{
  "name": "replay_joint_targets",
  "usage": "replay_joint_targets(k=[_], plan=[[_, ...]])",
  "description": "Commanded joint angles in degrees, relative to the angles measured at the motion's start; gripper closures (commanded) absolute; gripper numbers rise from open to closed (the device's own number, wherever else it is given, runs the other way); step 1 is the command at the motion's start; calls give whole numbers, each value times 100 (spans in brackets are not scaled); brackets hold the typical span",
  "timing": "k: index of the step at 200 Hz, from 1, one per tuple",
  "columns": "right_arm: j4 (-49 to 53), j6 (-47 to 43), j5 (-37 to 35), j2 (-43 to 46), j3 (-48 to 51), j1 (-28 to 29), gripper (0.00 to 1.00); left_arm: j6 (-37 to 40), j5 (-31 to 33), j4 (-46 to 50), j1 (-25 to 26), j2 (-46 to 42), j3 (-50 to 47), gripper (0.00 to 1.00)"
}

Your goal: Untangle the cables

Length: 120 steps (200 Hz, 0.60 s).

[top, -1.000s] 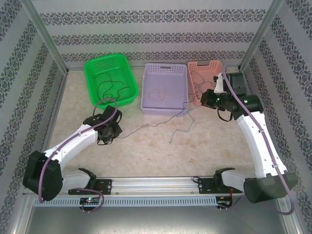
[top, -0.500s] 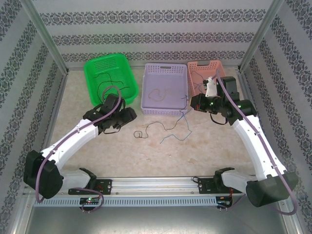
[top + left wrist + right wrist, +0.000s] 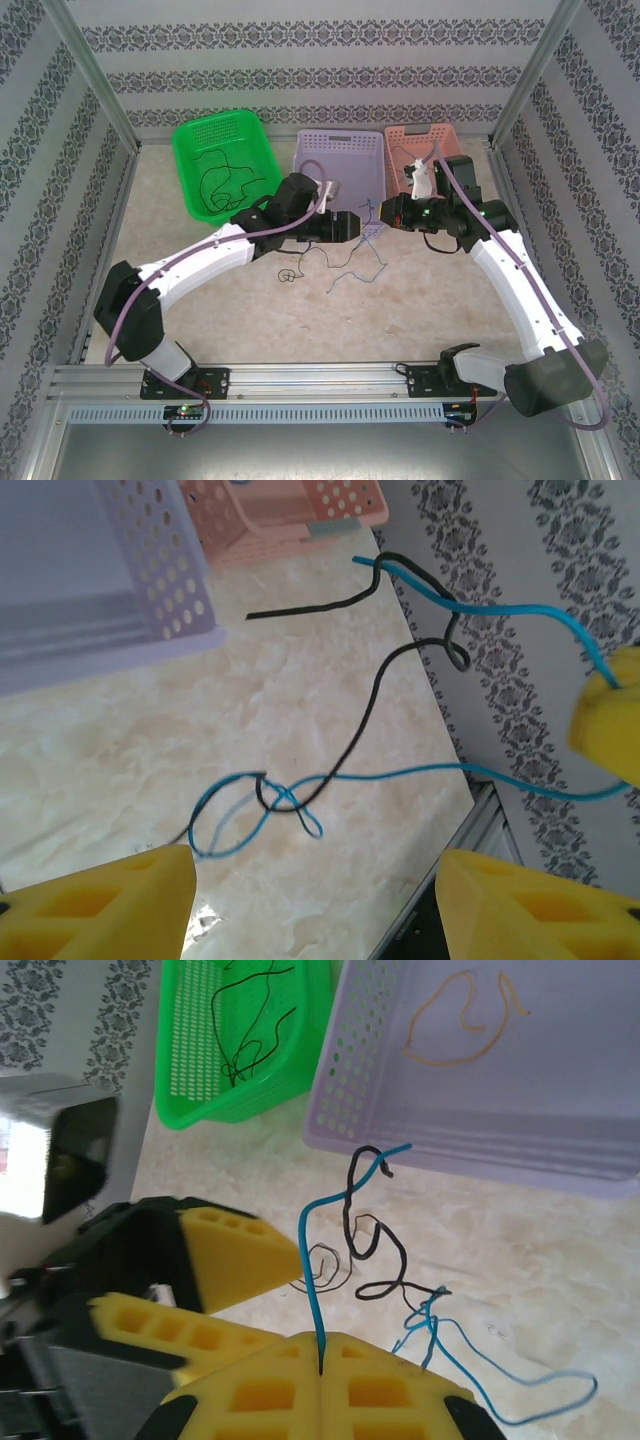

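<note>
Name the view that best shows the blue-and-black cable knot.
Left wrist: the knot lies close and sharp on the table. Right wrist shows it smaller; top external, as faint strands.

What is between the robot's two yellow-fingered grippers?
A thin blue wire, pinched in the right gripper, twisted with a thin black wire: top and right wrist views.

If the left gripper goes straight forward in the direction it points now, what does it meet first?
Most likely the knotted blue and black cables, right ahead of the left gripper, whose jaws stand open. The right gripper, pinching one of them, is off to the side. Depth is uncertain.
</note>
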<state>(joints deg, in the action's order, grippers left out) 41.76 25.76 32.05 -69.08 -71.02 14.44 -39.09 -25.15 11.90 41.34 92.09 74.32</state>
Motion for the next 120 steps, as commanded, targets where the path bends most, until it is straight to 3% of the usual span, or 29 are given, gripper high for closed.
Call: replay_joint_targets(k=[1,34,55,70,85,98,120], plan=[[-3,66,174,0,-254,59,100,694,-220,-135,106,224,372,34],[-5,140,279,2,-255,67,100,1067,-173,-84,220,451,499,33],[-3,198,301,35,-271,71,100,1200,175,46,251,628,586,35],[30,210,302,61,-295,72,100,1152,554,57,245,674,583,47],[56,210,293,83,-307,64,100,1060,909,64,243,687,583,78],[73,215,207,117,-322,34,100,936,1355,215,244,672,554,97],[183,223,-205,245,-407,-100,100,648,1944,505,180,439,238,100]])
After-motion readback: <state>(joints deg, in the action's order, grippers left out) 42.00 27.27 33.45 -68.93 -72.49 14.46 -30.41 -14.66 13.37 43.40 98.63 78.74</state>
